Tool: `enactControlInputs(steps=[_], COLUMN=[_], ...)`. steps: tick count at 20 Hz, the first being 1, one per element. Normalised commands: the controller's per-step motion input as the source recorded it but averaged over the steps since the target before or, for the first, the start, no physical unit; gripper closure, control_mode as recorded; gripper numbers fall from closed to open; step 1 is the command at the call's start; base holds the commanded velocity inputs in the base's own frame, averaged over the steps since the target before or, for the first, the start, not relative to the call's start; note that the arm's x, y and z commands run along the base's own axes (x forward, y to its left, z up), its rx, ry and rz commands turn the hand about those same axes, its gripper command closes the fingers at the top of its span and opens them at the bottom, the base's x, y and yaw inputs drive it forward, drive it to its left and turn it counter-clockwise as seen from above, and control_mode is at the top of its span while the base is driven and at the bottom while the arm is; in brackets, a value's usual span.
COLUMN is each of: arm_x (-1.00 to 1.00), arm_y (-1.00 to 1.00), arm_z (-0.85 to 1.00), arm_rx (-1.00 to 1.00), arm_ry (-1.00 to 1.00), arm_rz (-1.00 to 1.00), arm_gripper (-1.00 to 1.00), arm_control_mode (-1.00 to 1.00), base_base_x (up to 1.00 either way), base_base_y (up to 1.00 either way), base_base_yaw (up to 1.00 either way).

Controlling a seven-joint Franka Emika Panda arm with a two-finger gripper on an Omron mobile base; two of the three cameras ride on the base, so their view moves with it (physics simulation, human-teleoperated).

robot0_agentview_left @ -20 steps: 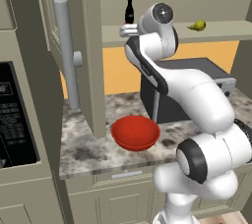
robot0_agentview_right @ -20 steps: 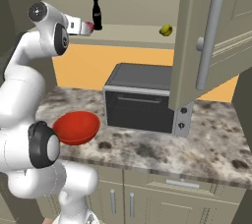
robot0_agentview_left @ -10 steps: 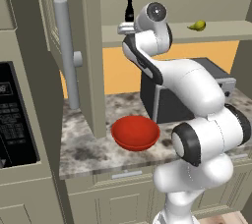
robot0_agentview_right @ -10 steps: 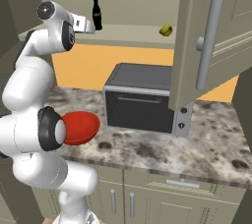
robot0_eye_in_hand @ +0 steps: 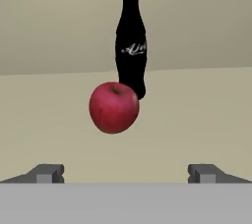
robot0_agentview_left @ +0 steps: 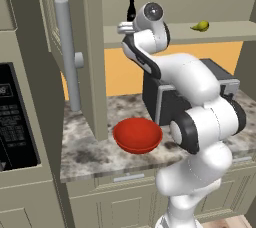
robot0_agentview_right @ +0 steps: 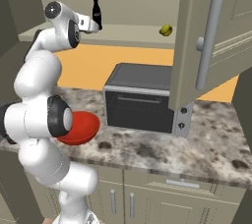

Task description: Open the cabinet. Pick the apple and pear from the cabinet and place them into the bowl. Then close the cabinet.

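The cabinet [robot0_agentview_left: 92, 47] stands open, both doors swung out. On its shelf, in the hand view, lies the dark-red apple [robot0_eye_in_hand: 114, 107], just in front of a black cola bottle [robot0_eye_in_hand: 131, 41]. My gripper [robot0_eye_in_hand: 125, 174] is open and level with the shelf, short of the apple, which sits slightly left of centre between the fingertips [robot0_eye_in_hand: 47, 173]. In the base views the gripper [robot0_agentview_left: 122, 28] [robot0_agentview_right: 93, 24] reaches in beside the bottle [robot0_agentview_right: 97, 13]. Farther right on the shelf is the pear [robot0_agentview_left: 201, 25] [robot0_agentview_right: 166, 30]. The red bowl [robot0_agentview_left: 137, 134] [robot0_agentview_right: 81, 127] rests on the counter below.
A dark toaster oven [robot0_agentview_right: 142, 98] stands on the granite counter under the shelf. The left door's bar handle [robot0_agentview_left: 67, 57] and the right door's handle [robot0_agentview_right: 209, 41] jut out on either side of the arm. A black microwave panel [robot0_agentview_left: 12, 117] is at far left.
The hand has pushed a little farther toward the shelf and the bottle while the arm's elbow rose and moved forward. The jaws stayed open.
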Motion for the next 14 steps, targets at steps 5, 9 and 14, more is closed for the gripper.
enactControlInputs(steps=[5,9,14], arm_x=[0.44,0.44,0.39], arm_y=[0.09,0.14,0.03], arm_z=[-0.03,0.0,0.0], arm_rx=[0.0,0.0,0.0], arm_ry=[0.01,0.03,0.06], arm_rz=[0.0,0.0,-0.01], arm_gripper=[-1.0,-1.0,-1.0], arm_control_mode=[-1.0,-1.0,-1.0], base_base_x=[0.0,0.0,0.0], base_base_y=[0.0,0.0,0.0], base_base_yaw=[0.0,0.0,0.0])
